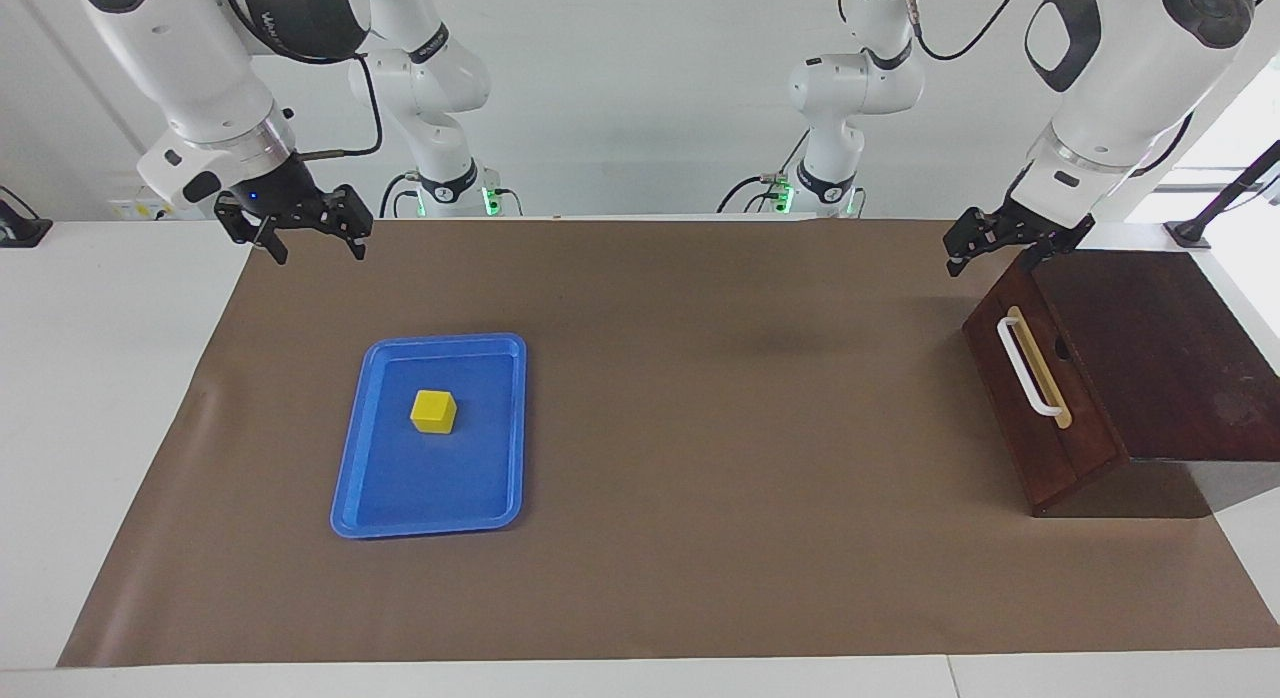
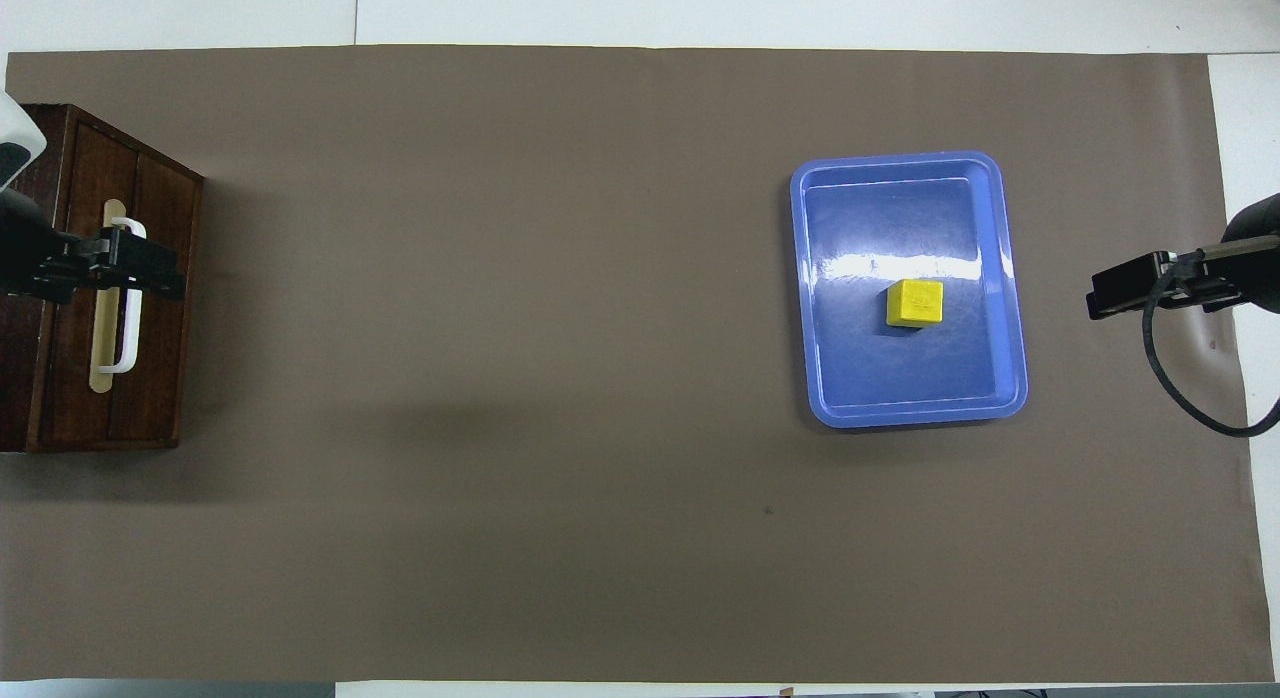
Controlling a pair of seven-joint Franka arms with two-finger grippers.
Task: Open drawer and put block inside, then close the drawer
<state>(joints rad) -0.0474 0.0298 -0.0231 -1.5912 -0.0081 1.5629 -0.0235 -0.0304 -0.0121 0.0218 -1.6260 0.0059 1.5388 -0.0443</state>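
Yellow block [image 1: 433, 411] sits mid-tray [image 1: 350, 448], drawer [image 1: 1040, 398] shut at the mat's edge.

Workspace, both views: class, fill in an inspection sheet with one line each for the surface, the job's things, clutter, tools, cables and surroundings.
Surface: brown mat over a white table.
Job's things: drawer shut, white handle on its front, at the left arm's end; yellow block lies in the blue tray toward the right arm's end.
Clutter: nothing seen.
Tools: left tool open, raised over the drawer's front, holding nothing; right tool open, empty, raised over the mat's edge at its own end.
Cables: black cable loops from the right arm's wrist; more run at the arm bases.
Surroundings: white wall.
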